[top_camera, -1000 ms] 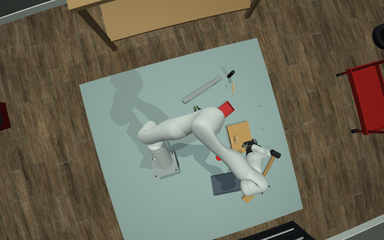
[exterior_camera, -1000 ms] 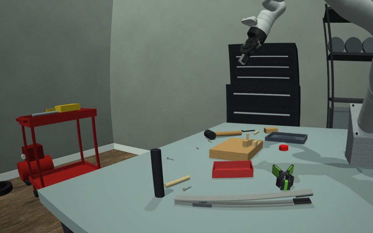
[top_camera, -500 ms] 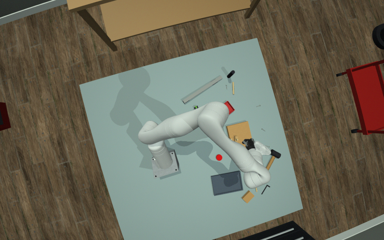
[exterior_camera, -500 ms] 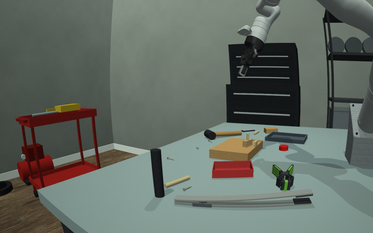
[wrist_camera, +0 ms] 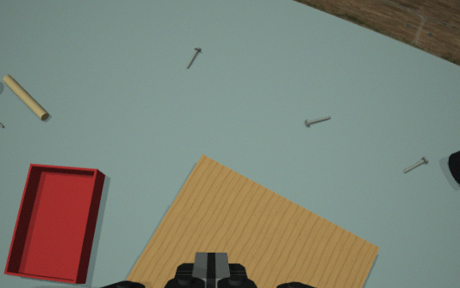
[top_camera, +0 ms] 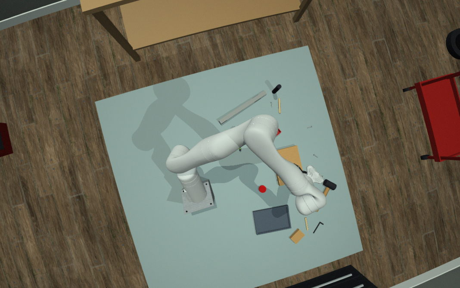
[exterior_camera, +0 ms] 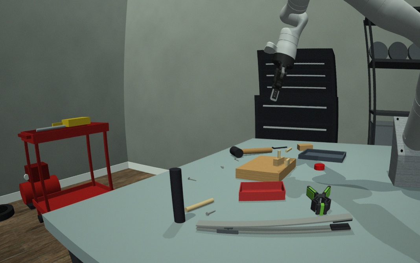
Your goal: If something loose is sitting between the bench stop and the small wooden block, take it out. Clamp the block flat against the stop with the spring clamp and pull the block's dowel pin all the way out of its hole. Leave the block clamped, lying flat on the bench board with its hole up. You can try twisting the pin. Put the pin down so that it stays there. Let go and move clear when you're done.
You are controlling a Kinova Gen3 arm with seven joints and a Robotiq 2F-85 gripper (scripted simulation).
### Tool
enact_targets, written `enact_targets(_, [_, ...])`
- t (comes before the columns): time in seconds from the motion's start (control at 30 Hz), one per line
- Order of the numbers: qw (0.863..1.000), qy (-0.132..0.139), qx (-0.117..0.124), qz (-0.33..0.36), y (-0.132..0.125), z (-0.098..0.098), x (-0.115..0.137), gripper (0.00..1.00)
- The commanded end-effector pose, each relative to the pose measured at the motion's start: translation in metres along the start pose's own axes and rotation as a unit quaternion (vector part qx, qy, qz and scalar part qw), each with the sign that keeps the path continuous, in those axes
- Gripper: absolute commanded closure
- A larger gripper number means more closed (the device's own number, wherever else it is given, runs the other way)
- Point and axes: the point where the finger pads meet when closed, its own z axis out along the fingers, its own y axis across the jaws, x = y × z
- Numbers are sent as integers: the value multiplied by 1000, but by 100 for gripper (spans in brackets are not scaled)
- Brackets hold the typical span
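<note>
Exterior view: block (exterior_camera: 277,162) sits on the board (top_camera: 292,153) (exterior_camera: 252,169) (wrist_camera: 258,224), pin (exterior_camera: 279,154) upright in it, leaving its top exposed for a grip. Pale piece (exterior_camera: 287,161) stands near the block at 3 o'clock; stop or loose item, cannot tell. Clamp (exterior_camera: 321,200) rests on the surface (exterior_camera: 124,223) (top_camera: 163,237) (wrist_camera: 129,86), 4 o'clock from the board, so nothing braces the block yet. End effector (exterior_camera: 274,95) (wrist_camera: 211,274) hangs high, fingers together, nothing seen between them. Judgement: inspect the gap first; pulling unclamped could lift the block.

The gripper (top_camera: 296,166) (exterior_camera: 274,95) (wrist_camera: 211,274) has come down and points more steeply downward than 1 second ago.
</note>
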Motion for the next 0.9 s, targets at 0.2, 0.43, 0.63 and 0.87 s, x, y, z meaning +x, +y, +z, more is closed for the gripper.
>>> enact_targets(0.2, [996,-54,-16,76,4,36,-17,90])
enact_targets(0.43, [991,-75,-26,111,5,51,-23,90])
enact_targets(0.63, [983,-98,-41,149,6,66,-32,90])
enact_targets(0.87, [974,-119,-57,185,7,80,-40,90])
